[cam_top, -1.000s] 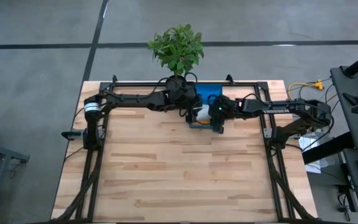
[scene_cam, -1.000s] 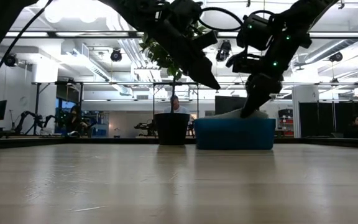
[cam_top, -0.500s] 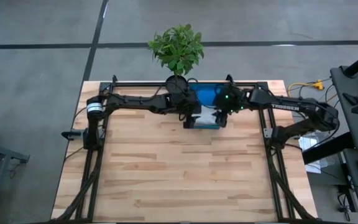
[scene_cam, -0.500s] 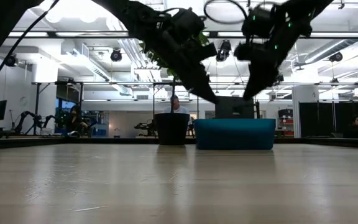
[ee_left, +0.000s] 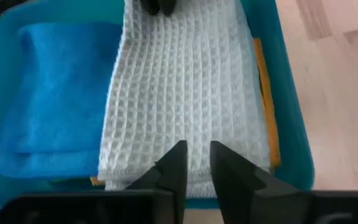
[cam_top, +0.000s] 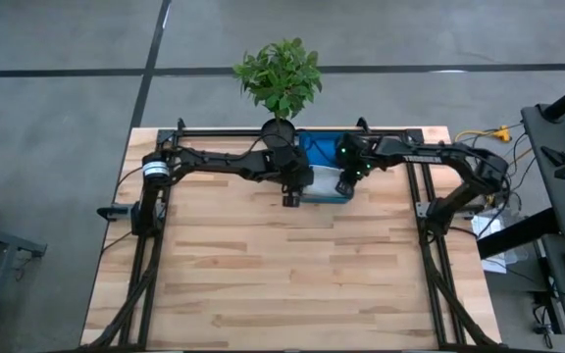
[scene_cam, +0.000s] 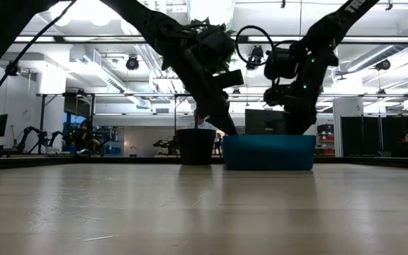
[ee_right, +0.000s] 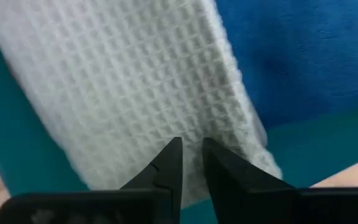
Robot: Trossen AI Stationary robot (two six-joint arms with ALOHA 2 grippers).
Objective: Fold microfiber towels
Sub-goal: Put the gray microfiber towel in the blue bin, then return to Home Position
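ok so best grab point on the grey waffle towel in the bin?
Probably the short hemmed ends of the grey waffle towel, from straight above. It lies flat on top of the stack in the teal bin, blue towel beside it, orange towel peeking from under. The left claw and right claw hover over opposite ends; both ends look free of the walls.

pale grey towel (ee_left: pixel 182 87): waffle-weave cloth, matt
blue towel (ee_left: pixel 55 99): plush, fuzzy cloth
teal bin (ee_left: pixel 289 93): smooth plastic, slight sheen
table (cam_top: pixel 282 265): pale wood planks, smooth
gripper fingers (ee_left: pixel 176 168): dark matt plastic
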